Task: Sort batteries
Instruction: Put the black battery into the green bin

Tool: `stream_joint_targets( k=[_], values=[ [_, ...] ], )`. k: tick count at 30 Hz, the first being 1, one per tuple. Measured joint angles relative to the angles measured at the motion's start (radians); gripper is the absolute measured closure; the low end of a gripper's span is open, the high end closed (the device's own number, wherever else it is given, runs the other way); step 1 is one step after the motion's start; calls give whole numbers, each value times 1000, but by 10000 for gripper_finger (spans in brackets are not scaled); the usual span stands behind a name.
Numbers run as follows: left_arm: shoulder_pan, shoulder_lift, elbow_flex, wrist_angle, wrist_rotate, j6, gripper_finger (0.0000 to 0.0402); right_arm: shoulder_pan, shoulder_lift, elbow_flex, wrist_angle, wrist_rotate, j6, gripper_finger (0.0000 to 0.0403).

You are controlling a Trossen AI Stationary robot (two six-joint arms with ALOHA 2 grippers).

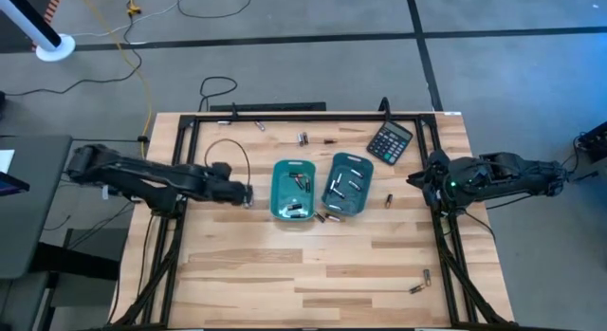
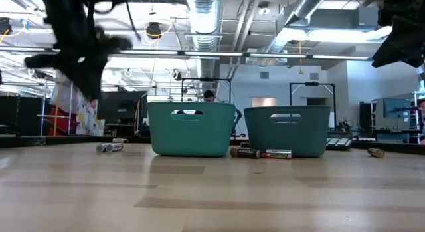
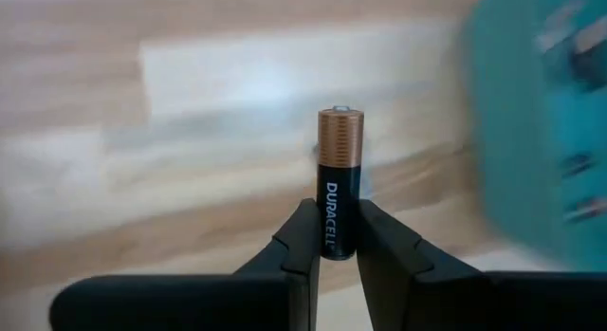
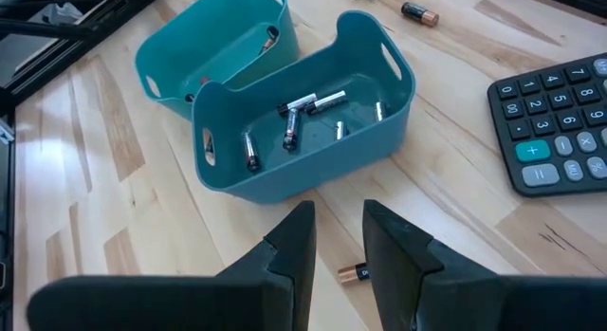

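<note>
Here the left gripper is clamped on a copper-topped black battery, which stands up between its two fingers with the coppery end pointing away from the wrist. From above, this gripper hangs over the wooden table, just beside the left teal tray, which lies on its far side toward the table's middle. In the low view the arm is lifted off the tabletop.

The right gripper has its fingers parted with nothing between them. It hovers above the table at the right edge, with the right teal tray straight ahead of it and the other tray behind that one. Several batteries lie in the bottom of the near tray. One loose battery lies on the wood just below its fingertips, partly hidden by them. A black calculator sits off to one side of this gripper.

More loose batteries lie on the table: two touching the trays' front, one pair beyond the trays, and two near the right front corner.
</note>
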Motion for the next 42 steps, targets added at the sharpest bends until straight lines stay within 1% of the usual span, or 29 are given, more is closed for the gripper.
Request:
stream_joint_targets(
  k=[2, 4, 8, 13, 18, 22, 25, 29, 34, 36, 40, 42],
  values=[
    [3, -36, 39, -6, -42, 23, 358, 0, 0, 0, 0, 0, 0, 294],
    [23, -44, 101, -24, -42, 66, 362, 0, 0, 0, 0, 0, 0, 294],
    [66, 27, 249, -74, -37, 192, 362, 0, 0, 0, 0, 0, 0, 294],
    [128, 209, 472, -89, -18, 406, 362, 0, 0, 1, 1, 0, 0, 294],
    [192, 416, 696, -91, 90, 619, 362, 0, 0, 1, 2, 0, 24, 294],
    [237, 572, 828, -97, 168, 704, 362, 0, 0, 1, 3, 0, 27, 294],
    [260, 670, 869, -101, 244, 719, 353, 0, 0, 1, 7, 0, 27, 294],
    [264, 773, 870, -109, 324, 730, 349, 0, 0, 1, 8, 0, 38, 294],
    [263, 874, 870, -100, 375, 727, 346, 0, 0, 1, 7, 0, 58, 294],
    [264, 900, 870, -103, 380, 726, 346, 0, 0, 1, 7, 0, 65, 294],
    [264, 948, 870, -99, 431, 730, 345, 0, 0, 1, 7, 0, 66, 294],
    [264, 970, 869, -96, 439, 746, 345, 0, 0, 1, 7, 0, 72, 294]
  ],
)
